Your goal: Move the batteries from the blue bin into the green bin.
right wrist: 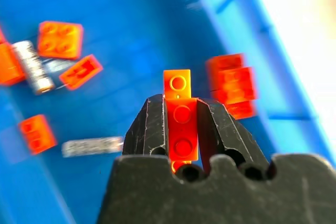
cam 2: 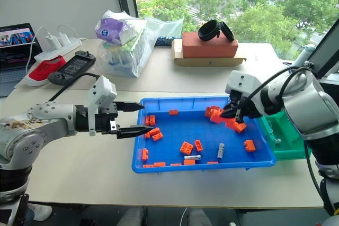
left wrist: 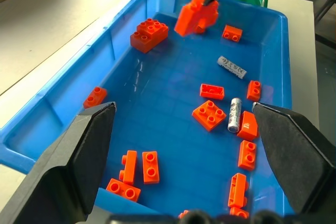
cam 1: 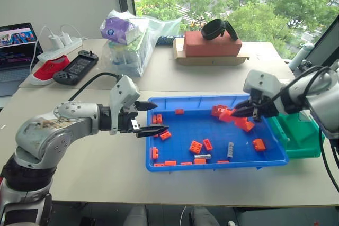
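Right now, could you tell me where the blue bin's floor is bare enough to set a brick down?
The blue bin has a bare stretch mid-floor, between the left gripper and the orange brick clamped in the right gripper. It is crowded along the near wall, where bricks surround the two batteries, and in the far right corner.
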### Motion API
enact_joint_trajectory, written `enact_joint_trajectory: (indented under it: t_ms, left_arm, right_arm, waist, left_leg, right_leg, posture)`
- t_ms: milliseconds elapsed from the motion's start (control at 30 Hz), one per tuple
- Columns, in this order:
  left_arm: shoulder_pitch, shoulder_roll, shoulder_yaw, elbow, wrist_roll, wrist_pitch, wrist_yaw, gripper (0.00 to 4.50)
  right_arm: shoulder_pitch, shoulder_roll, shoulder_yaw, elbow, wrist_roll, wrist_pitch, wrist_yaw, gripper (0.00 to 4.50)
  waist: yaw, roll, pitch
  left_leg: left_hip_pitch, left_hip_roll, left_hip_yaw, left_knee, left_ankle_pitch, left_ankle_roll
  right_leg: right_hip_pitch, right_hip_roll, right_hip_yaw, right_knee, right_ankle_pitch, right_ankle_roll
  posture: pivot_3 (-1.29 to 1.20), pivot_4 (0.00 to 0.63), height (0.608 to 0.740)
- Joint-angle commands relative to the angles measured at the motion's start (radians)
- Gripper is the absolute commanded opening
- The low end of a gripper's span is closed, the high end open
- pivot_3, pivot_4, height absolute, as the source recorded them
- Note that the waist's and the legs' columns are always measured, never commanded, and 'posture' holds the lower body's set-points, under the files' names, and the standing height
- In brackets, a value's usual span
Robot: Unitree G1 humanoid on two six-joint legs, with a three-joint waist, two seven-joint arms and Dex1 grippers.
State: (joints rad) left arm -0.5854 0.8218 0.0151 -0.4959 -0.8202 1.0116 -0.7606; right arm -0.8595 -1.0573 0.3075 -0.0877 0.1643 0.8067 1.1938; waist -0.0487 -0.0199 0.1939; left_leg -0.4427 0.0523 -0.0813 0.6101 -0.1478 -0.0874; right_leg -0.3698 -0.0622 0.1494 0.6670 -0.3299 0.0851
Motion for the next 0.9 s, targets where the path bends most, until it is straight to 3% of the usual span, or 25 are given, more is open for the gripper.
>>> enact_joint_trajectory:
  t_ms: [33, 200, 233, 400, 467, 567, 667, 900]
  left_arm:
    - [-0.023, 0.005, 0.001, -0.013, 0.008, -0.011, -0.008, 4.50]
    - [-0.023, -0.002, 0.000, -0.020, 0.005, -0.004, -0.003, 4.50]
    - [-0.021, -0.001, 0.003, -0.022, 0.003, -0.002, -0.002, 4.50]
    - [-0.017, -0.002, 0.003, -0.023, 0.001, -0.003, 0.001, 4.50]
    - [-0.016, -0.006, -0.002, -0.021, 0.005, -0.005, 0.002, 4.50]
    - [-0.016, -0.006, -0.004, -0.018, 0.007, -0.008, -0.002, 4.50]
    - [-0.019, -0.005, -0.009, -0.013, 0.011, -0.013, -0.009, 4.50]
    - [-0.028, -0.016, -0.024, -0.010, 0.022, -0.017, -0.013, 4.50]
  right_arm:
    - [-0.031, 0.047, 0.044, 0.088, -0.076, -0.002, -0.037, 0.44]
    - [-0.054, 0.097, 0.058, 0.175, -0.149, -0.012, -0.093, 0.44]
    - [-0.062, 0.098, 0.043, 0.183, -0.150, -0.018, -0.097, 1.45]
    - [-0.139, 0.115, -0.018, 0.311, -0.201, -0.104, -0.200, 3.06]
    - [-0.145, 0.089, -0.047, 0.307, -0.181, -0.119, -0.167, 3.78]
    - [-0.092, 0.030, -0.075, 0.194, -0.112, -0.099, -0.042, 3.78]
    - [0.040, -0.078, -0.097, -0.040, -0.001, -0.050, 0.117, 3.78]
    - [0.151, -0.116, -0.084, -0.294, 0.094, 0.138, 0.126, 3.78]
  waist:
    - [0.001, 0.000, 0.000]
    - [0.002, 0.000, 0.000]
    - [0.002, 0.000, 0.000]
    - [0.000, 0.000, 0.000]
    - [0.001, 0.000, 0.000]
    - [0.005, 0.000, 0.000]
    - [0.008, 0.000, 0.000]
    - [-0.004, 0.000, 0.000]
  left_leg:
    - [0.000, 0.000, 0.000, 0.000, 0.000, 0.000]
    - [0.000, 0.000, 0.000, 0.000, 0.000, 0.000]
    - [0.000, 0.000, 0.000, 0.000, 0.000, 0.000]
    - [0.000, 0.000, 0.000, 0.000, 0.000, 0.000]
    - [0.000, 0.000, 0.000, 0.000, 0.000, 0.000]
    - [0.000, 0.000, 0.000, -0.002, 0.000, 0.000]
    - [-0.001, 0.000, 0.000, -0.002, 0.000, 0.000]
    - [0.001, 0.001, 0.000, 0.001, 0.001, 0.000]
  right_leg:
    - [0.000, 0.000, 0.000, 0.000, 0.000, 0.000]
    - [0.000, 0.000, 0.000, 0.000, 0.000, 0.000]
    - [0.000, 0.000, 0.000, 0.000, 0.000, 0.000]
    - [0.000, 0.000, 0.000, 0.000, 0.000, 0.000]
    - [0.000, 0.000, 0.000, 0.000, 0.000, 0.000]
    - [0.000, 0.000, 0.000, 0.000, 0.000, 0.000]
    - [0.000, 0.000, -0.001, 0.000, 0.000, 0.000]
    - [0.000, 0.000, -0.004, 0.005, 0.000, 0.000]
  posture:
    - [0.00, 0.150, 0.740]
    - [0.00, 0.150, 0.740]
    - [0.00, 0.150, 0.740]
    - [0.00, 0.150, 0.740]
    - [0.00, 0.150, 0.740]
    - [0.00, 0.150, 0.740]
    - [0.00, 0.150, 0.740]
    - [0.00, 0.150, 0.740]
